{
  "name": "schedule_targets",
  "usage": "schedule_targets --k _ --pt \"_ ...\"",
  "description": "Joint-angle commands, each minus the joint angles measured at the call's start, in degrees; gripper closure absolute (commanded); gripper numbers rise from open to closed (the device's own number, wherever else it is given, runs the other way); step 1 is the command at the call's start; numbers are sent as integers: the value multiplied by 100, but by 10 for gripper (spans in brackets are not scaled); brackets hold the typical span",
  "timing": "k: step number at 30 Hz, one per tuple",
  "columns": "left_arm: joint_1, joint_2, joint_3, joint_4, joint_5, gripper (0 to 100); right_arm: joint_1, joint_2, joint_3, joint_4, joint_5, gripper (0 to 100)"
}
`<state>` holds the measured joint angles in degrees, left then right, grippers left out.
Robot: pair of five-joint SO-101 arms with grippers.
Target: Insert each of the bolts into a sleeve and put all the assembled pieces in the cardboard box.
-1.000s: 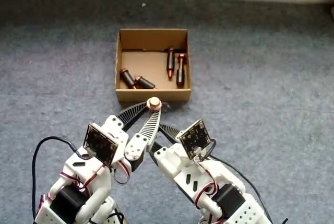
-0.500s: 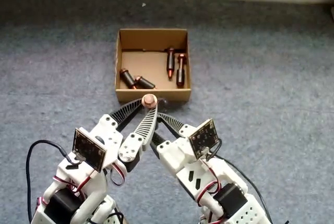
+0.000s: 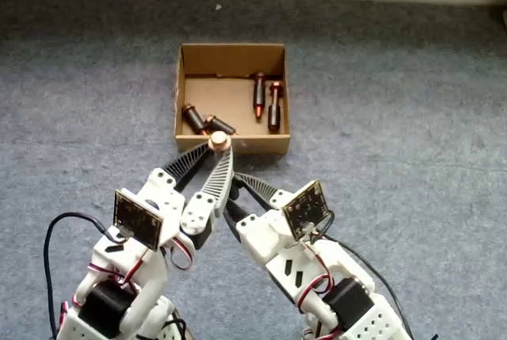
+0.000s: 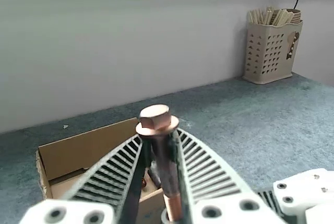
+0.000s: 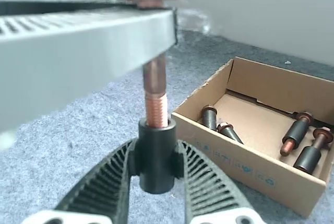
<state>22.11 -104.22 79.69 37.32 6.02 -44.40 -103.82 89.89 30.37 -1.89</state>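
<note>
My left gripper (image 4: 160, 153) is shut on a copper bolt (image 4: 162, 156), held upright with its hex head (image 3: 219, 143) on top, just in front of the cardboard box (image 3: 231, 145). My right gripper (image 5: 155, 161) is shut on a black sleeve (image 5: 156, 153) directly below the bolt; the bolt's threaded end (image 5: 156, 110) sits in the sleeve's top. In the high view the two grippers meet near the box's front wall. Several assembled pieces lie inside the box: a pair at the left (image 3: 206, 123) and a pair at the right (image 3: 267, 101).
Grey carpet (image 3: 396, 118) surrounds the box on all sides. A pale wall runs along the far edge. A perforated beige holder (image 4: 271, 46) with sticks stands by the wall, far from the arms.
Both arms have moved forward toward the box, carrying the bolt and sleeve; the bolt head now overlaps the box's front wall in the high view.
</note>
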Motion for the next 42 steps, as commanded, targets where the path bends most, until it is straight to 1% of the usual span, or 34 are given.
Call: schedule_targets --k 1,4,10,13,16,19,22,30,35,40,42 --pt "-532 66 426 -466 0 941 127 -136 -435 -268 26 995" --pt "-505 48 497 -457 9 886 127 -136 -435 -268 26 995" --pt "-505 48 497 -448 9 877 127 -136 -435 -268 26 995" --pt "-497 48 453 -273 9 875 127 -136 -426 -268 26 995" --pt "-338 48 233 211 9 823 127 -136 -426 -268 26 995" --pt "-207 48 -171 1046 9 766 136 -136 -426 -268 26 995" --pt "-215 48 -505 1591 9 750 136 -136 -418 -268 26 995" --pt "-259 48 -549 1679 -26 751 171 -136 -382 -268 26 995" --pt "-1024 48 -585 1662 9 752 180 -136 -163 -268 26 995" --pt "-1420 48 -655 1662 18 752 189 -136 -171 -268 26 995" --pt "-1560 40 -664 1662 9 768 338 -136 -180 -259 18 995"
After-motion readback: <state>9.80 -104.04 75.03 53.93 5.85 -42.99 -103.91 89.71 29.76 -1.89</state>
